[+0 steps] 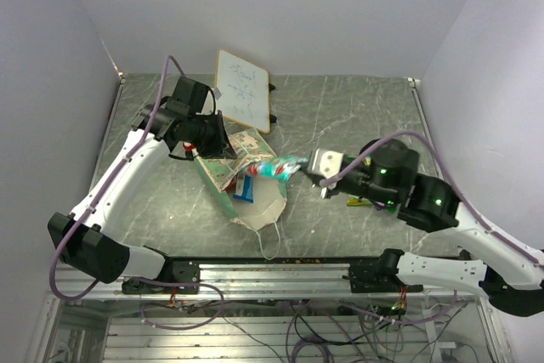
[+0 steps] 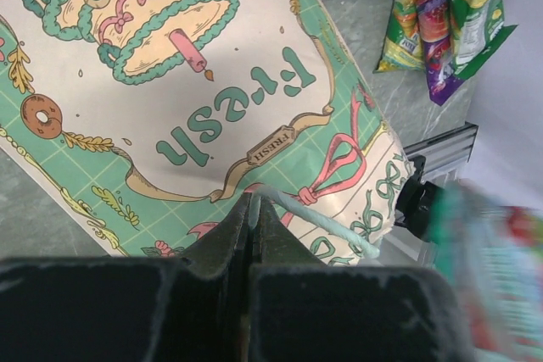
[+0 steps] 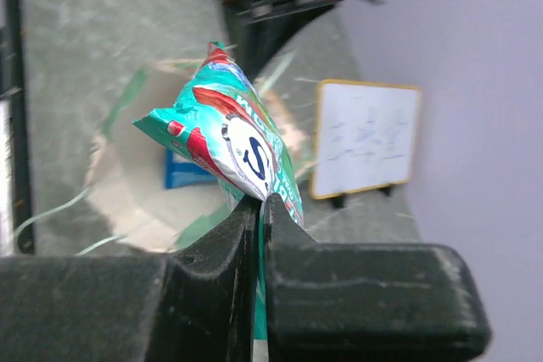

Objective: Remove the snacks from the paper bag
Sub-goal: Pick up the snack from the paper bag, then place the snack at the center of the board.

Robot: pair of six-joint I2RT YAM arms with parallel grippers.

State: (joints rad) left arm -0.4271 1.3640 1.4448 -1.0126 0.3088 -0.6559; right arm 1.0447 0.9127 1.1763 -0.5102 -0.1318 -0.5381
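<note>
The paper bag (image 1: 223, 172) lies on its side on the table, its open mouth toward my right arm. My left gripper (image 1: 204, 138) is shut on the bag's thin string handle (image 2: 314, 214), just above the printed bag (image 2: 195, 82). Just outside the mouth, my right gripper (image 1: 310, 167) is shut on a teal and red snack packet (image 1: 279, 167). In the right wrist view that snack packet (image 3: 233, 142) sticks up from the closed gripper (image 3: 261, 205). A blue packet (image 3: 188, 171) lies inside the bag mouth (image 3: 127, 201). More snacks (image 2: 445, 14) lie in a pile on the table.
A small white wood-framed board (image 1: 242, 89) stands behind the bag. Green packets (image 1: 365, 202) lie beside my right arm. A metal rail (image 1: 280, 269) runs along the near table edge. White walls close in the back and sides.
</note>
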